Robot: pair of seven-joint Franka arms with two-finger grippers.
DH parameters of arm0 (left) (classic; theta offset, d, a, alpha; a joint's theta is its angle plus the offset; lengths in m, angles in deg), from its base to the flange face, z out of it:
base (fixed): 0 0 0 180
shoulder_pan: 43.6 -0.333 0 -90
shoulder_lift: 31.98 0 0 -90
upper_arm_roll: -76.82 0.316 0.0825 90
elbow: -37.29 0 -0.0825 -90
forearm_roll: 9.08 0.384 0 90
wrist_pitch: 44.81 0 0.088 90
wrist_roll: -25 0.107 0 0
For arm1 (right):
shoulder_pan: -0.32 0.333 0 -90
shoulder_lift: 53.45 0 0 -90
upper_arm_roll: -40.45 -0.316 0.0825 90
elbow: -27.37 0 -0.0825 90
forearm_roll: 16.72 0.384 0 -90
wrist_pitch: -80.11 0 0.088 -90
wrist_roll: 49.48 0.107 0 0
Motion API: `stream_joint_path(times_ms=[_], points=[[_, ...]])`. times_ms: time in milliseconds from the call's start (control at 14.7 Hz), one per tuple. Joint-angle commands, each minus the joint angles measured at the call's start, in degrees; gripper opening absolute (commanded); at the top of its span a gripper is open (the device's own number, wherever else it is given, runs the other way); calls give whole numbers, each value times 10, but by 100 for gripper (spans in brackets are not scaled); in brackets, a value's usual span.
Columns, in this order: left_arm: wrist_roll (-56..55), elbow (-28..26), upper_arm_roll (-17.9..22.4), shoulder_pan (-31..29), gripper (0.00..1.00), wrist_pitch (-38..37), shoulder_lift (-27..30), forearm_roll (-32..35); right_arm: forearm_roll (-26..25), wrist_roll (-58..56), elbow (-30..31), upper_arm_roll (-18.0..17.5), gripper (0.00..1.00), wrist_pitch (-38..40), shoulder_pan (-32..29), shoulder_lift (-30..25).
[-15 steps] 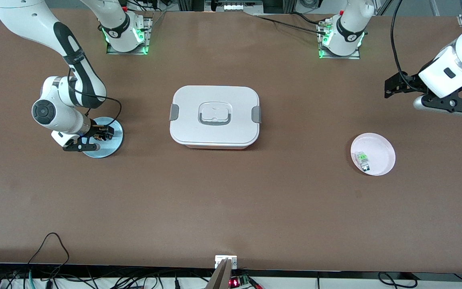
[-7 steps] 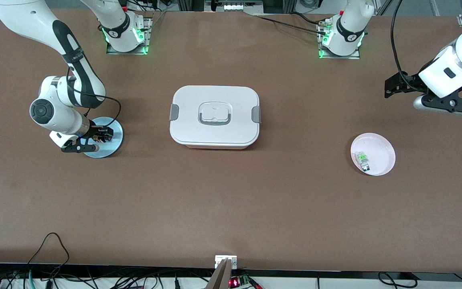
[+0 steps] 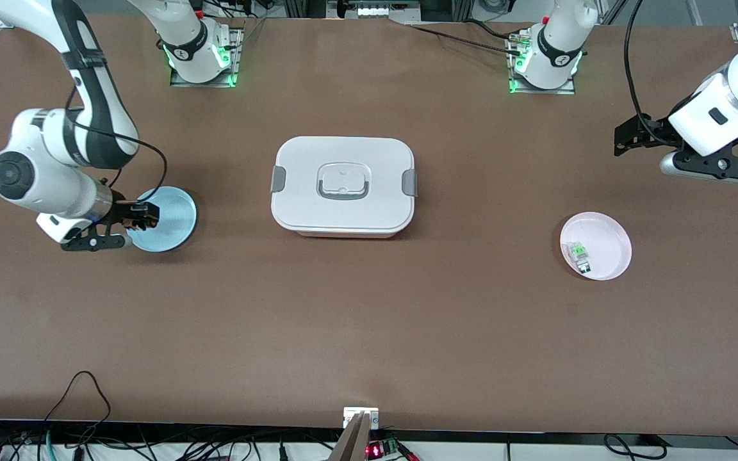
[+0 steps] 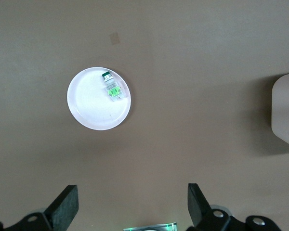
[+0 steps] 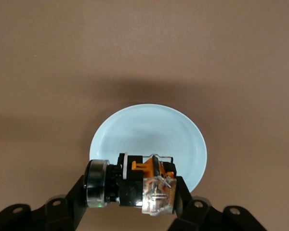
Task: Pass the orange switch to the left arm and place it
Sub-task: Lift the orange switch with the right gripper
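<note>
My right gripper [image 3: 136, 219] [image 5: 130, 192] is shut on the orange switch [image 5: 137, 184] [image 3: 133, 223], a small black body with an orange part and a round black end. It hangs above the edge of the light blue plate [image 3: 165, 218] [image 5: 149, 139] at the right arm's end of the table. The white box [image 3: 343, 186] with grey clips stands at the table's middle. My left gripper [image 3: 625, 137] [image 4: 132, 211] waits open and empty in the air at the left arm's end, above bare table beside the pink plate [image 3: 603, 250] [image 4: 91, 103].
A small clear component with a green part [image 3: 579, 254] [image 4: 111, 87] lies on the pink plate. The box's corner [image 4: 285, 115] shows at the edge of the left wrist view. Cables run along the table's near edge.
My right gripper has risen with the orange switch and moved from over the blue plate's middle toward its outer edge, away from the box. The left arm has stayed put.
</note>
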Motion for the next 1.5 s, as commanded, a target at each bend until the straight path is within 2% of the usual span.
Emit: stream_joint_path(times_ms=[0, 273, 410, 546, 819, 1024, 1433], points=[[-8, 22, -1, 0, 100, -15, -10, 1, 28, -37, -84, -10, 36, 90, -6, 1], [-7, 22, 0, 0, 100, -15, -10, 1, 66, -126, -168, -15, 36, 135, -5, -9], [-8, 22, -2, 1, 100, -15, -10, 1, 74, -164, -185, -34, 36, 135, -6, -18], [-7, 22, -2, 0, 100, -17, -10, 1, 112, -207, -199, -47, 36, 132, -6, -24], [-7, 22, 0, 0, 100, -19, -10, 1, 222, -343, -218, -50, 36, 121, -5, -25], [-5, 22, 0, 0, 100, -19, -10, 1, 352, -486, -216, -46, 36, 87, -5, -23], [-5, 22, -1, 0, 100, -22, -10, 1, 551, -741, -189, -45, 36, 90, -6, -4]])
